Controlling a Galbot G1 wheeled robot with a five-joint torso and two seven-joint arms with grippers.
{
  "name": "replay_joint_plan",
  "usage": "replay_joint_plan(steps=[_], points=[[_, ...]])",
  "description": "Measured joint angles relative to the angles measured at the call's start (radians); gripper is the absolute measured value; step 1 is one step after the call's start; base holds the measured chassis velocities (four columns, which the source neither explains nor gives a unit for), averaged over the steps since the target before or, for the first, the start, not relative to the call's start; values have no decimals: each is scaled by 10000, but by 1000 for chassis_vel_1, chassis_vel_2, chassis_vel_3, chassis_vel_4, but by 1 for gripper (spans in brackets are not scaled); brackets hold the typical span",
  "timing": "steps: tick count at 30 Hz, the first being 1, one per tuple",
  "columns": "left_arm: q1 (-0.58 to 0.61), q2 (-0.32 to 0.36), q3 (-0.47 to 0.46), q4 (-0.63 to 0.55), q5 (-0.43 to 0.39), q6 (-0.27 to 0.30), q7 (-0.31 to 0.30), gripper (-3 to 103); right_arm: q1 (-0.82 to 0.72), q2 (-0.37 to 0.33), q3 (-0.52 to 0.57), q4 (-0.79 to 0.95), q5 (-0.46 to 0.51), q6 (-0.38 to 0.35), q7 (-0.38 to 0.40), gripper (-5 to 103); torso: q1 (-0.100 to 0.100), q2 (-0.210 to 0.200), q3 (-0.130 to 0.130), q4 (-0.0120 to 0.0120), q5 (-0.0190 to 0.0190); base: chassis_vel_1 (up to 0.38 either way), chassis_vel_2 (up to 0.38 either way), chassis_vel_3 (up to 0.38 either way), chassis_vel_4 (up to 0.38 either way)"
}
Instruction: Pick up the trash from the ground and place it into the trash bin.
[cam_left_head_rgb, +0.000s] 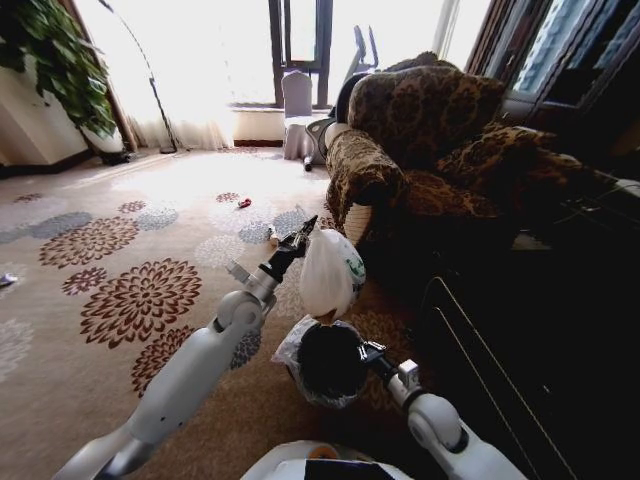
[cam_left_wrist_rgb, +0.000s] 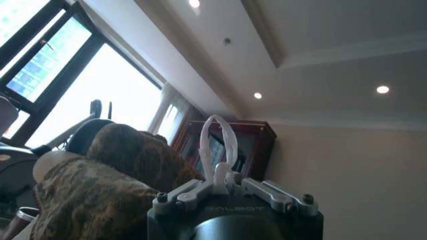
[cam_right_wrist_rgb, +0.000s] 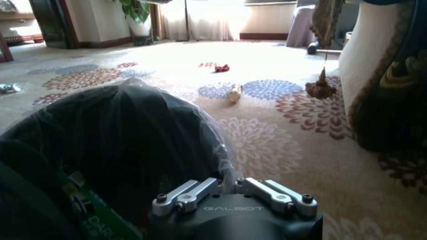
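right hand (cam_left_head_rgb: 368, 352) grips one trash bin (cam_left_head_rgb: 330, 362); left hand (cam_left_head_rgb: 300, 238) pinches one white bag (cam_left_head_rgb: 330, 275) above it, two scraps perhaps beyond.

Left gripper (cam_left_head_rgb: 300, 236) raised, clamped; right gripper (cam_left_head_rgb: 358, 353) low, clamped.

The knotted bag (cam_left_head_rgb: 331, 272) hangs directly above the trash bin (cam_left_head_rgb: 328, 362), which sits on the carpet (cam_left_head_rgb: 120, 260). The armchair (cam_left_head_rgb: 420, 140) stands behind the bin to its right, and a small scrap (cam_left_head_rgb: 244, 203) lies behind it to the left.
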Motion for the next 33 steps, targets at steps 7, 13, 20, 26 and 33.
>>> replay_joint_plan(steps=[7, 13, 20, 26, 33], points=[[209, 5, -163, -288, -95, 0, -17, 0, -247, -152, -202, 486, -683, -282, -5, 2, -1, 1, -1, -10, -41, 0, 0, 0, 0], [342, 37, -307, -419, -93, -11, 18, 0, -117, -161, -224, 550, -782, -424, 13, 2, 0, 1, -1, -10, -32, 0, 0, 0, 0], [391, 42, -336, -530, -128, -18, 36, 0, -55, -275, -52, 478, -698, -378, 64, 2, 0, 1, 0, 2, -42, 0, 0, 0, 0], [430, 58, -407, -837, -387, 34, -16, 0, -55, -244, 0, 366, -668, -347, 79, 2, 0, 2, 0, -6, -39, 100, 103, -66, -105], [602, 289, -503, -1068, -445, 68, -21, 0, 209, -153, -109, 55, -596, -286, 137, 2, 1, 2, 0, -6, -49, 244, 241, -237, -249]])
